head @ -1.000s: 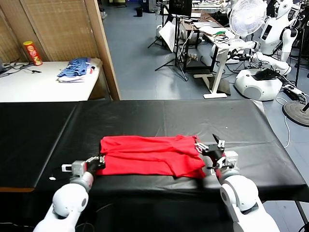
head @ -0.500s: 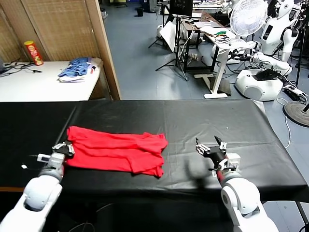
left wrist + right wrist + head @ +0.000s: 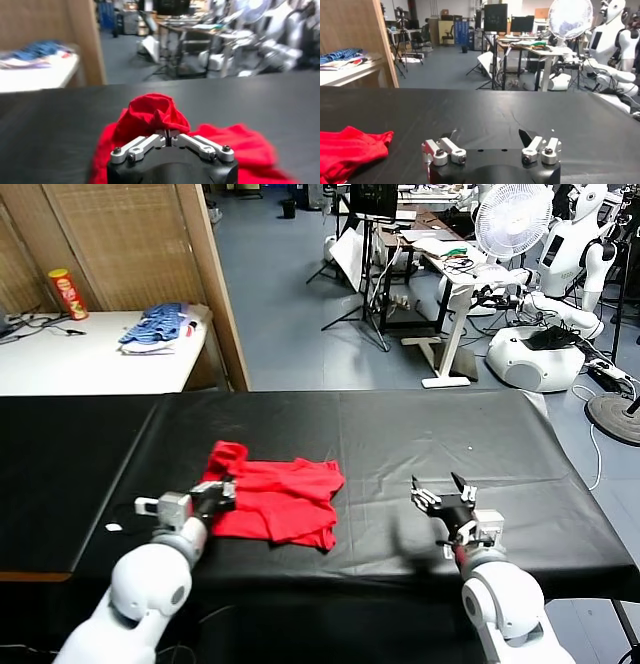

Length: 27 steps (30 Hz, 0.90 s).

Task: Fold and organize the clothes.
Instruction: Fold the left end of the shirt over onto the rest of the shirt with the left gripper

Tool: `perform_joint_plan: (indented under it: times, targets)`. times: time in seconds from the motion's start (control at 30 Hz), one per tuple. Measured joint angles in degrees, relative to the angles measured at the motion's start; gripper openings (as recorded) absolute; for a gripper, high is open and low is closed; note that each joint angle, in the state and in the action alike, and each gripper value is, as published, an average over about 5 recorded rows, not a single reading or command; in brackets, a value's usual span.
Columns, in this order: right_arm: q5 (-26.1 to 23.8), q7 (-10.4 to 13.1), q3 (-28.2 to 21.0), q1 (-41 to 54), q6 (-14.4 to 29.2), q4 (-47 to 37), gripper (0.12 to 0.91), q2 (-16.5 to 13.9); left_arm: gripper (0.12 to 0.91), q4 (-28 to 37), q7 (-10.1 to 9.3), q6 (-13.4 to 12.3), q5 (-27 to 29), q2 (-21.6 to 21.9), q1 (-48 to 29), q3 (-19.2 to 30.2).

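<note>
A Galbot G1 is working a red T-shirt on a black-draped worktop, its left hand pressed together on a fold of the fabric at the garment's left edge, while its right hand is hovering spread and empty over bare cloth well apart from the shirt on the right. The shirt is lying left of centre on the worktop, partly folded and rumpled, with a raised hump of red cloth standing up just beyond the left hand's fingertips in the left wrist view. Only its near corner is showing in the right wrist view. Judging from the way it is bunching and drooping, the shirt is light, soft and completely limp: it is likely to sag, wrinkle and trail rather than hold any shape, and a single pinch is probably dragging layers unevenly across the dark covering. It is not fragile, and the cotton looks grippy enough not to slip from a firm pinch. The best holds appear to be the outer edges and corners of the folded stack, taken through all layers at once, ideally with both hands at opposite ends to keep the fold flat. No print or label is visible at this moment.
</note>
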Motion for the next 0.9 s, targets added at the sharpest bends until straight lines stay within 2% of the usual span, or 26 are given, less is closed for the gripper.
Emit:
perform_joint_plan:
  times: [0.17,0.33,0.57,0.73,0.83,0.9]
  targets:
    - [-0.41,0.0,-0.33,0.22,0.03,-0.47,0.798,0.63,0.144,-0.5,-0.72,0.42,-1.58,-3.42,-0.75,2.59]
    - [-0.64,-0.06,-0.42,0.41,0.12,-0.88,0.798,0.93,0.144,-0.23,-0.88,-0.18,0.12,-6.57,-1.48,4.91]
    - [-0.71,-0.57,-0.5,0.33,0.22,-1.03,0.798,0.77,0.144,2.42,1.11,-2.97,6.01,-10.3,-1.54,7.28]
    - [-0.73,-2.31,-1.46,1.0,0.6,-1.48,0.798,0.14,0.157,4.74,2.19,-3.97,9.39,-12.57,-1.23,8.06]
    - [-0.72,-3.66,-2.41,1.81,1.27,-1.99,0.798,-0.36,0.259,5.73,3.41,-5.17,10.08,-13.58,-0.95,8.34]
    - [-0.63,-4.43,-3.31,2.48,1.69,-2.47,0.798,-0.68,0.359,6.04,3.99,-6.19,9.34,-14.24,-0.67,8.41]
